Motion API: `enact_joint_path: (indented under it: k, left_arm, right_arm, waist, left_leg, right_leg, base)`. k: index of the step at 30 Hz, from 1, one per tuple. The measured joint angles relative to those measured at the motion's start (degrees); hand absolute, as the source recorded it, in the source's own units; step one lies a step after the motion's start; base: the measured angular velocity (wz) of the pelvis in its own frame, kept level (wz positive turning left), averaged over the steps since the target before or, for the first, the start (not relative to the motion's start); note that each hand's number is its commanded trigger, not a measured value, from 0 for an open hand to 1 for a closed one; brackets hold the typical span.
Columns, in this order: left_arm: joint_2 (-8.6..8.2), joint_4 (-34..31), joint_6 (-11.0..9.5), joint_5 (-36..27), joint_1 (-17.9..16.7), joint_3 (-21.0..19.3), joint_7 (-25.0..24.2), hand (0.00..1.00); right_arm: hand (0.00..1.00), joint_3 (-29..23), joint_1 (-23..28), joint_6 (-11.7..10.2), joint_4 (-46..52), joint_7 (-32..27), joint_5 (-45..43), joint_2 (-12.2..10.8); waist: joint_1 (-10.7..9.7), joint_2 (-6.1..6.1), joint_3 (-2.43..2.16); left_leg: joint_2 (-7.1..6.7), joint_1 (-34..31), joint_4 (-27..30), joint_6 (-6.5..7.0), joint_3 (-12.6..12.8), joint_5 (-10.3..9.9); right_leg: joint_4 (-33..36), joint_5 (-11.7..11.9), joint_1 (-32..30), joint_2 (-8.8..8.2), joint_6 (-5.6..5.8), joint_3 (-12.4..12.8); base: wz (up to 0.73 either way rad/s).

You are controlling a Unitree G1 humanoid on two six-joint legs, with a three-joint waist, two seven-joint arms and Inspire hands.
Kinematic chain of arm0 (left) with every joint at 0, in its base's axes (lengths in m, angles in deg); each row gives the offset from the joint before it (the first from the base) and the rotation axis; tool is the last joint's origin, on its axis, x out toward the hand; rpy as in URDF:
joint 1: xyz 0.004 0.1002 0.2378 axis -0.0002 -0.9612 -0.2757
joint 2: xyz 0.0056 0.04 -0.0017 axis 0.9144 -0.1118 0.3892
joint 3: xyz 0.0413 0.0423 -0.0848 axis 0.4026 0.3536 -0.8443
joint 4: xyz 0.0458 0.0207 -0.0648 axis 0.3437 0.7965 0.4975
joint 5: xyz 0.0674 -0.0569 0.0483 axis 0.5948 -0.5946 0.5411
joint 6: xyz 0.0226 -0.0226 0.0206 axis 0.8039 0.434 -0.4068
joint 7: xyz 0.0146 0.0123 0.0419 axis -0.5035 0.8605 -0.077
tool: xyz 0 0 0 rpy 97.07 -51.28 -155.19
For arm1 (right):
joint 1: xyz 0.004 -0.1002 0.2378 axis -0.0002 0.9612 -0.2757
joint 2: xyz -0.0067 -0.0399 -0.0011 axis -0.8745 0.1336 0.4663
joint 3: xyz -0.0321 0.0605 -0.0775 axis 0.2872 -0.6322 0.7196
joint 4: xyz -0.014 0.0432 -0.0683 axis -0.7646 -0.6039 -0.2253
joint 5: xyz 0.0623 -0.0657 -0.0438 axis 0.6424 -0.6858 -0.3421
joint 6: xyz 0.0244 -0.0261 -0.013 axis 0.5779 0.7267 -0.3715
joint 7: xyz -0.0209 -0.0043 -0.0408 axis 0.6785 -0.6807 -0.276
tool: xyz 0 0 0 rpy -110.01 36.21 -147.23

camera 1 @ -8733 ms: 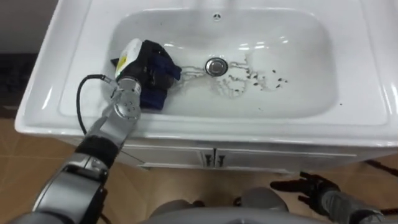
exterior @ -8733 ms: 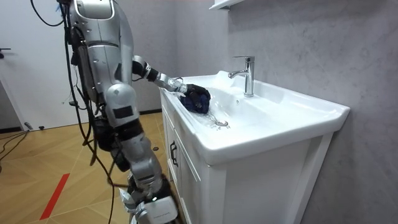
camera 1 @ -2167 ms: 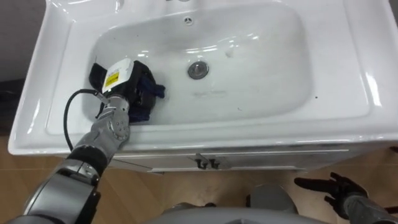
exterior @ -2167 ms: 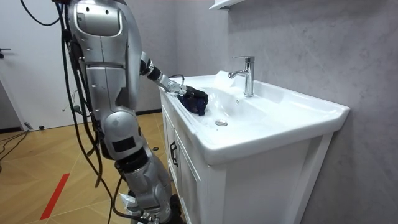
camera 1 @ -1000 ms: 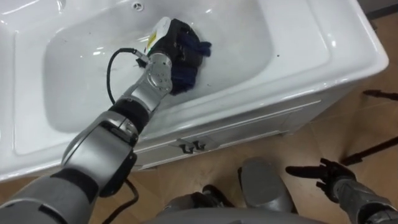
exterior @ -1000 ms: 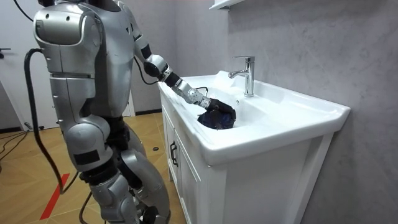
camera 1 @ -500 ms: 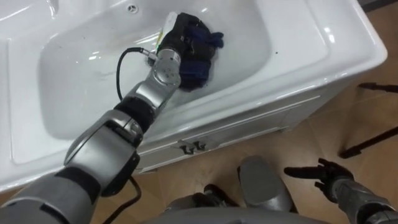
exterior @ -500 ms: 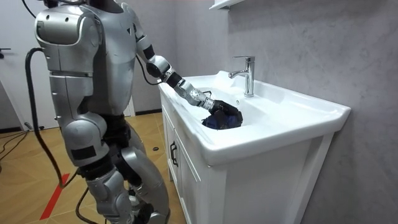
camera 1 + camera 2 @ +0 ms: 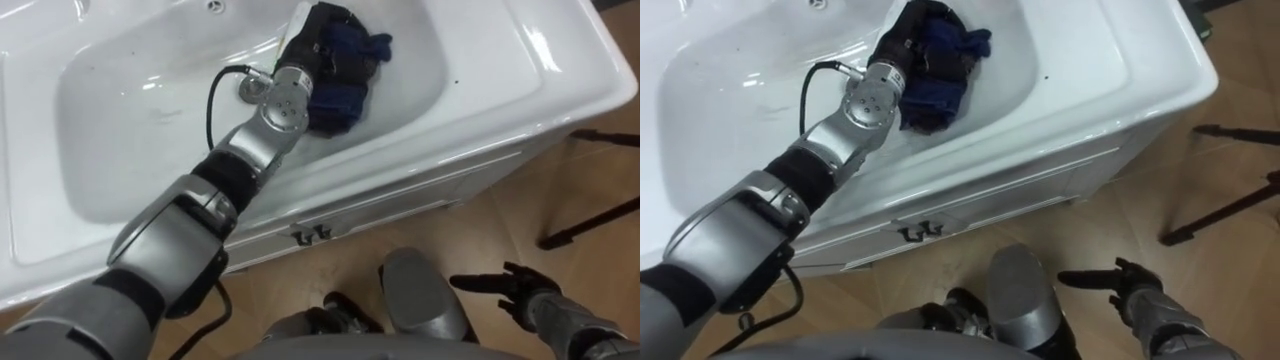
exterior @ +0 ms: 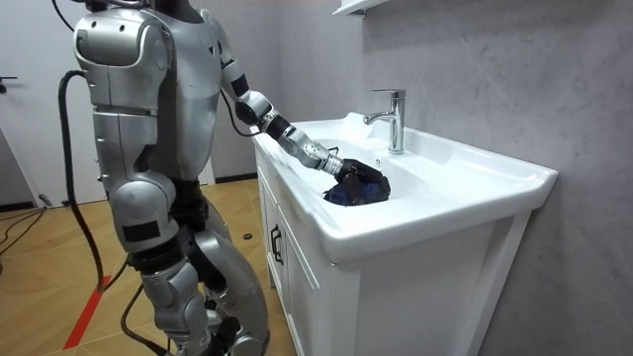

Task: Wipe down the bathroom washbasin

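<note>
A dark blue cloth (image 9: 345,75) lies bunched on the bottom of the white basin (image 9: 120,120), towards its right side. My left hand (image 9: 318,38) rests on top of the cloth with its fingers curled into the folds. The left arm reaches in over the basin's front rim. In the room view I stand at the vanity's front, leaning the arm in, with the cloth (image 10: 358,185) a little in front of the faucet (image 10: 394,119). My right hand (image 9: 512,288) hangs low at the lower right above the floor, fingers spread, holding nothing.
The vanity's cabinet doors with small handles (image 9: 310,235) sit under the basin. A small dark speck (image 9: 455,82) marks the basin's right slope. Dark stand legs (image 9: 600,210) lie on the wooden floor at the right. A grey wall backs the vanity.
My left hand has slid the cloth further towards the basin's right side over the last second. The eye views have shifted as well. The right hand stays low.
</note>
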Motion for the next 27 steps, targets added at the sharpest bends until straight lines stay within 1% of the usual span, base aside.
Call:
enact_joint_path:
  k: [3, 4, 7, 8, 12, 13, 14, 15, 17, 19, 20, 21, 22, 23, 24, 25, 26, 27]
  left_arm:
    - [-0.60, 0.0, -0.5, -2.0, 0.0, 0.0, -0.4, 1.00]
    - [-0.61, 0.0, -1.0, -2.7, 0.0, 0.2, -0.9, 1.00]
    - [-0.60, 0.0, -1.7, -3.6, 0.0, 0.6, -1.8, 1.00]
    - [-0.61, 0.0, -2.0, -3.7, 0.0, 0.7, -2.2, 1.00]
    - [-0.60, 0.0, -2.5, -3.1, 0.0, 0.9, -2.6, 1.00]
    - [-0.64, 0.2, -2.7, -2.0, -0.2, 0.9, -2.6, 1.00]
    - [-0.68, 0.7, -3.5, -0.2, -0.3, 0.9, -2.6, 1.00]
    - [-0.73, 1.1, -3.8, 0.7, -0.3, 0.9, -2.6, 1.00]
    - [-0.86, 2.4, -4.4, 3.3, -0.3, 0.9, -2.6, 1.00]
    - [-0.84, 3.9, -5.3, 3.8, -0.4, 1.0, -2.6, 1.00]
    - [-0.84, 5.0, -6.0, 4.8, -0.6, 1.0, -2.6, 1.00]
    - [-0.75, 5.1, -6.1, 5.5, -1.0, 0.9, -2.5, 1.00]
    - [0.05, 5.8, -6.6, 6.2, -1.6, 0.8, -2.5, 1.00]
    - [0.32, 6.6, -6.8, 6.5, -2.0, 0.5, -2.6, 1.00]
    - [0.34, 7.2, -6.9, 7.0, -2.2, 0.4, -2.6, 1.00]
    - [0.28, 8.1, -7.0, 9.2, -2.7, -0.5, -2.6, 1.00]
    - [0.34, 9.2, -7.3, 10.9, -3.6, -1.7, -2.8, 1.00]
    - [0.61, 9.6, -7.4, 11.4, -3.9, -2.1, -2.9, 1.00]
  right_arm:
    - [0.00, 0.7, 0.0, -0.1, 0.0, -0.1, 0.3, 0.0]
    - [0.00, 1.0, 0.0, -0.1, 0.0, -0.1, 0.3, 0.0]
    - [0.00, 1.0, 0.0, -0.1, 0.0, -0.1, 0.2, -0.1]
    - [0.00, 1.0, 0.0, -0.1, 0.0, -0.1, -0.1, -0.1]
    - [0.00, 1.0, -0.2, 0.0, 0.3, -0.6, -0.1, 0.0]
    - [0.00, 1.0, -0.2, 0.0, 0.3, -0.6, -0.1, -0.1]
    - [0.00, 1.0, -0.1, 0.0, 0.4, -0.6, -0.1, -0.1]
    - [0.00, 1.0, 0.0, 0.0, 0.4, -0.6, 0.0, -0.1]
    - [0.00, 1.0, 0.3, 0.0, 0.6, -0.5, 0.3, 0.1]
    - [0.00, 1.0, 0.7, 0.1, 1.3, -0.5, 0.3, 0.5]
    - [0.00, 0.8, 1.1, 0.1, 1.5, -0.6, 0.5, 0.6]
    - [0.00, 0.5, 1.1, 0.2, 1.5, -0.6, 0.5, 0.6]
    - [0.00, -0.2, 1.1, 0.7, 1.4, -0.7, 0.4, 0.7]
    - [0.00, -0.3, 1.3, 1.0, 1.4, -0.8, 0.2, 0.8]
    - [0.00, -0.4, 1.5, 1.3, 1.4, -1.0, 0.2, 0.8]
    - [0.00, -0.8, 1.8, 1.9, 1.4, -1.2, 0.3, 0.8]
    - [0.00, -1.4, 2.2, 1.9, 1.6, -1.2, 0.6, 0.9]
    - [0.00, -1.8, 2.4, 1.9, 1.9, -1.2, 0.6, 0.9]
  waist:
    - [-0.2, -0.19, 0.02]
    - [-0.2, -0.46, 0.11]
    - [-0.2, -1.30, 0.07]
    - [-0.3, -1.37, 0.08]
    - [-0.3, -1.43, 0.09]
    - [-0.3, -1.48, 0.13]
    - [-0.3, -1.59, 0.21]
    - [-0.2, -1.67, 0.26]
    - [-0.2, -1.68, 0.28]
    - [-0.2, -1.71, 0.29]
    - [-0.3, -1.91, 0.41]
    - [-0.3, -1.97, 0.36]
    - [-0.1, -1.97, 0.36]
    - [-0.1, -1.97, 0.36]
    - [-0.1, -1.99, 0.37]
    - [0.2, -2.09, 0.38]
    - [0.4, -2.19, 0.34]
    - [0.5, -2.20, 0.33]
  left_leg:
    - [0.01, -0.4, 0.4, 0.01, -0.2, 0.0]
    - [0.00, -0.4, 0.4, 0.01, -0.2, 0.0]
    - [0.06, -0.6, 0.5, 0.18, -0.3, -0.1]
    - [0.09, -0.7, 0.5, 0.48, -0.5, -0.3]
    - [0.07, -0.7, 0.6, 0.66, -0.4, -0.4]
    - [0.05, -0.4, 0.6, 0.66, -0.4, -0.4]
    - [0.04, 0.0, 0.5, 0.66, -0.3, -0.4]
    - [0.07, 0.2, 0.5, 0.66, -0.2, -0.4]
    - [0.14, 1.2, 0.3, 0.59, 0.1, -0.4]
    - [0.13, 1.8, 0.2, 0.41, 0.2, -0.6]
    - [0.09, 2.4, 0.0, 0.39, 0.2, -0.7]
    - [0.09, 2.6, -0.1, 0.36, 0.2, -0.7]
    - [0.12, 2.9, -0.5, 0.31, 0.4, -0.7]
    - [0.13, 3.1, -0.5, 0.29, 0.5, -0.7]
    - [0.13, 3.3, -0.6, 0.29, 0.5, -0.7]
    - [0.16, 3.7, -0.5, 0.27, 0.5, -0.7]
    - [0.18, 4.1, -0.6, 0.17, 0.7, -0.8]
    - [0.21, 4.3, -0.6, 0.10, 0.8, -0.8]
  right_leg:
    - [0.0, 0.0, 0.0, -0.36, 0.03, -0.6]
    - [0.0, 0.0, 0.0, -0.39, 0.04, -0.7]
    - [0.0, 0.0, 0.0, -0.39, 0.07, -0.9]
    - [0.0, 0.0, 0.0, -0.38, 0.07, -1.1]
    - [0.0, 0.0, 0.1, -0.43, 0.18, -1.1]
    - [0.0, 0.0, 0.5, -0.38, 0.22, -1.0]
    - [0.0, 0.0, 0.9, -0.33, 0.23, -0.9]
    - [0.0, 0.0, 0.9, -0.28, 0.23, -0.8]
    - [-0.2, -0.1, 1.7, -0.12, 0.30, -0.5]
    - [-0.2, -0.2, 2.1, -0.10, 0.32, -0.3]
    - [-0.2, -0.2, 2.5, -0.12, 0.31, -0.4]
    - [-0.2, -0.2, 2.6, -0.12, 0.28, -0.3]
    - [-0.2, -0.2, 2.8, -0.04, 0.26, -0.2]
    - [-0.1, -0.2, 3.0, -0.01, 0.24, -0.1]
    - [-0.1, -0.2, 3.1, 0.02, 0.24, 0.0]
    - [-0.1, -0.2, 3.5, 0.15, 0.22, 0.1]
    - [0.0, -0.2, 3.8, 0.37, 0.21, 0.6]
    - [0.0, -0.3, 3.9, 0.44, 0.20, 0.7]
  base:
    - [0.07]
    - [0.04]
    - [0.01]
    - [0.06]
    - [0.01]
    - [0.00]
    - [0.00]
    - [-0.05]
    - [-0.07]
    - [-0.09]
    - [-0.06]
    - [-0.07]
    - [-0.09]
    - [-0.07]
    - [0.00]
    - [-0.07]
    - [-0.10]
    - [-0.17]
